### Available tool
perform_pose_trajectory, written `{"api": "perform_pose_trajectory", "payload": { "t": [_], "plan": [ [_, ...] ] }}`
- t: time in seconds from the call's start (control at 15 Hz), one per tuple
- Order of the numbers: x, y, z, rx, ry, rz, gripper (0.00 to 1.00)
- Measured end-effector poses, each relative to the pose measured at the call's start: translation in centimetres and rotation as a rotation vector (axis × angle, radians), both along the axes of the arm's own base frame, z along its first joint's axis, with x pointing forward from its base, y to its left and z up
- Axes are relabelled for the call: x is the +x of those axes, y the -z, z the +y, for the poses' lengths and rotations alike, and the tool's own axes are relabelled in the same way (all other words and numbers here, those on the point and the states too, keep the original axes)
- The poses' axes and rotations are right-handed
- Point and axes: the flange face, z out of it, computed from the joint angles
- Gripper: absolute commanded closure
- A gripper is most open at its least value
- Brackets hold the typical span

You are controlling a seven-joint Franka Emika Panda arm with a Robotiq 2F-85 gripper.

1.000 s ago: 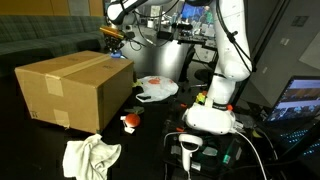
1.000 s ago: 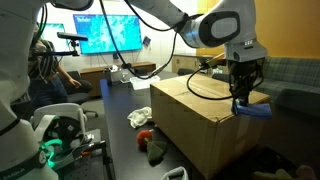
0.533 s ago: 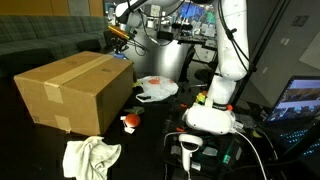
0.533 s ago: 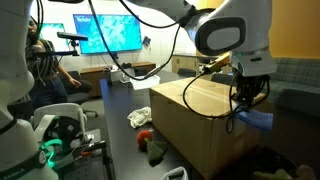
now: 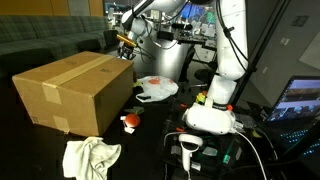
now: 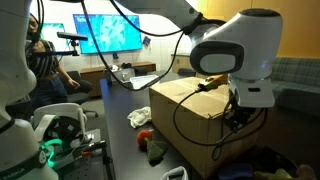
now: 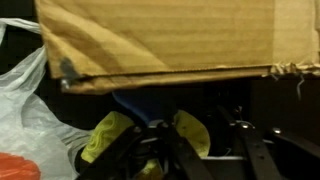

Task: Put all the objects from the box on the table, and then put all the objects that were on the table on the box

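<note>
A large cardboard box stands on the dark table and shows in both exterior views. My gripper hangs just past the box's far edge, opening above a blue object and yellow items. In the wrist view the box's side fills the top. The blue object and yellow items lie below my open fingers. In an exterior view my big wrist housing hides the jaws.
A white plastic bag with something orange on it lies near the box and also shows in the wrist view. A red and white item and a white cloth lie in front of the box. The robot base stands beside them.
My gripper has moved off the box top and past its far edge, and has come lower, with the blue object now released from it.
</note>
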Motion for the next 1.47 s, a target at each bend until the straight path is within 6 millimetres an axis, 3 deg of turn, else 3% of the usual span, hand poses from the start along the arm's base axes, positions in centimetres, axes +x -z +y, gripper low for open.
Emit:
{"api": "perform_pose_trajectory", "payload": {
  "t": [0.2,0.87,1.47],
  "plan": [
    [-1.6,1.5,-0.3,0.008,0.013,0.039,0.01],
    [-12.2,6.0,-1.7,-0.104,0.179,0.311,0.0],
    [-17.7,9.7,-5.2,-0.167,0.28,0.471,0.0]
  ]
}}
